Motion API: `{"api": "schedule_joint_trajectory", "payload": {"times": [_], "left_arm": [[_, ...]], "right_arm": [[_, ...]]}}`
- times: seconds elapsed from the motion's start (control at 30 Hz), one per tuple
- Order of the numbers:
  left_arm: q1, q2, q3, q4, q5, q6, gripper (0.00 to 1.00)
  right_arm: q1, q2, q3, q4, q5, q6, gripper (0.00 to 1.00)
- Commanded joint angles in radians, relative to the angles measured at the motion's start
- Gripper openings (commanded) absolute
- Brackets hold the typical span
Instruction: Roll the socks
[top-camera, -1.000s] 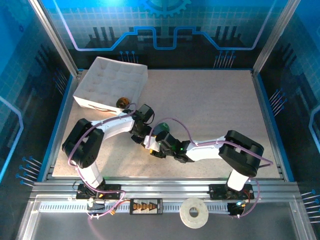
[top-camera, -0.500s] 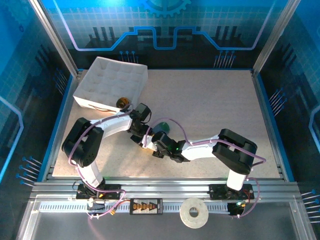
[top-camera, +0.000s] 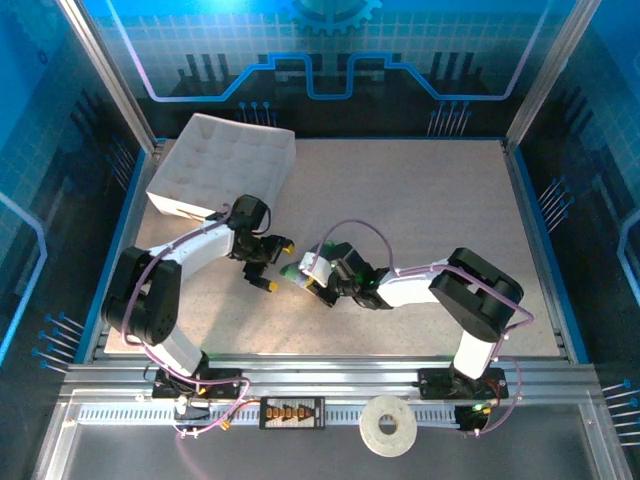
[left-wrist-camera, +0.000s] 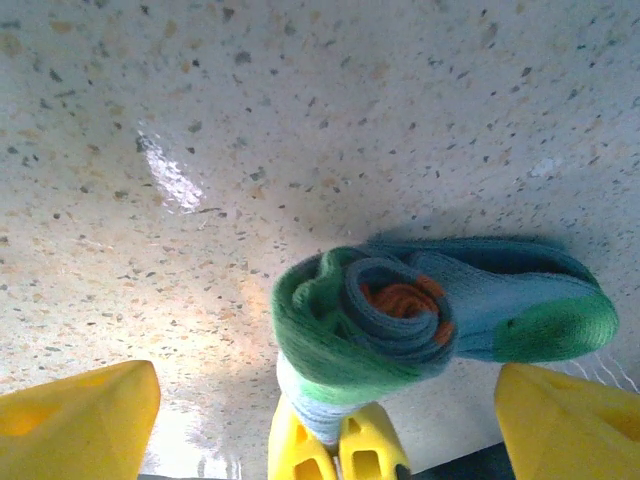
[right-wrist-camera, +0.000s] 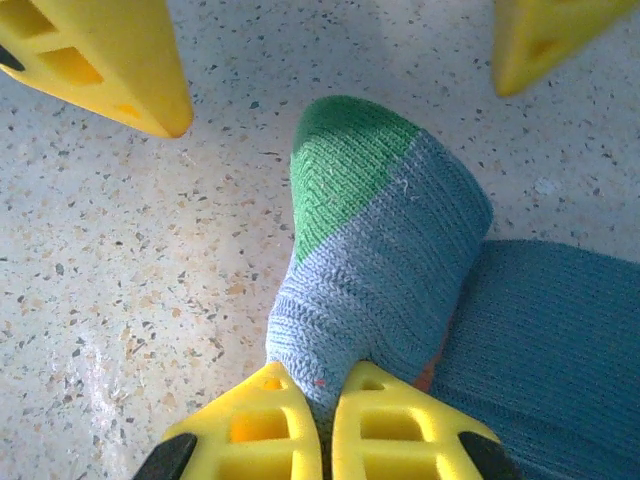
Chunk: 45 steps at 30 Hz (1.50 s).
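**Sock.** The blue-grey sock (left-wrist-camera: 400, 310) lies on the table (top-camera: 420, 200), in the near-centre between the two grippers. The left wrist view looks into its end: a spiral, with the orange cuff at the core, blue-grey knit wound round it and a green band as the outer wrap. A second green patch sits at the far end of the bundle. The coil is loose rather than tight, and nothing visibly locks it.

**Right gripper.** The right gripper (right-wrist-camera: 320, 385) is clamped on the sock. Its yellow fingers are pressed together with a fold of blue-grey knit pinched between them, just below the green toe.

**Left gripper.** The left gripper (top-camera: 279, 265) has its fingers spread wide, one on each side of the roll. Neither finger touches the roll and it holds nothing.

**Surroundings.** A white box (top-camera: 225, 160) with a gridded inside stands at the far left corner of the table, well apart from the sock.

**Progress, as judged.**
- The winding of this sock looks only partly done.
- The roll is kept together by the right-hand pinch alone, so I judge it unsecured.
- The remaining work would be to wind in the flat tail, then fold the outer layer over the coil, or otherwise set it so that it holds.
- Letting go carelessly could let the coil spring open.
- The state of the other sock cannot be told.
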Motion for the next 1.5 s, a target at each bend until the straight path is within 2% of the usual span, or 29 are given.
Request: {"api": "schedule_joint_trajectory", "payload": {"times": [0.0,0.2,0.47,0.63,0.77,0.87,0.97,1.17,1.23,1.33,1.47], "left_arm": [[-0.001,-0.049,-0.021,-0.006,0.035,0.033,0.84],[-0.047,-0.082,-0.052,0.08,0.035,0.084,0.73],[-0.142,0.02,-0.023,0.14,-0.012,0.093,0.68],[-0.149,0.085,0.01,0.17,-0.068,0.107,0.66],[-0.15,0.145,0.042,0.155,-0.105,0.129,0.58],[-0.16,0.191,0.059,0.111,-0.128,0.142,0.51],[-0.175,0.218,0.054,0.063,-0.14,0.144,0.37],[-0.191,0.177,-0.035,-0.089,-0.124,0.074,0.01],[-0.197,0.127,-0.091,-0.148,-0.129,0.03,0.0],[-0.199,0.065,-0.187,-0.131,-0.103,-0.051,0.0],[-0.2,0.075,-0.194,-0.144,-0.098,-0.114,0.0]], "right_arm": [[-0.068,0.082,-0.056,-0.192,-0.145,0.101,0.0],[-0.168,0.177,-0.018,-0.223,-0.314,0.235,0.0],[-0.262,0.281,0.098,-0.37,-0.43,0.314,0.0],[-0.3,0.323,0.126,-0.413,-0.479,0.35,0.0],[-0.318,0.355,0.128,-0.444,-0.495,0.367,0.0],[-0.319,0.354,0.129,-0.452,-0.493,0.359,0.0],[-0.318,0.336,0.128,-0.463,-0.474,0.338,0.0],[-0.247,0.298,0.244,-0.567,-0.493,0.142,0.0],[-0.204,0.281,0.281,-0.614,-0.516,0.063,0.0],[-0.153,0.23,0.287,-0.626,-0.509,-0.005,0.07],[-0.102,0.064,0.176,-0.442,-0.446,-0.017,0.28]]}}
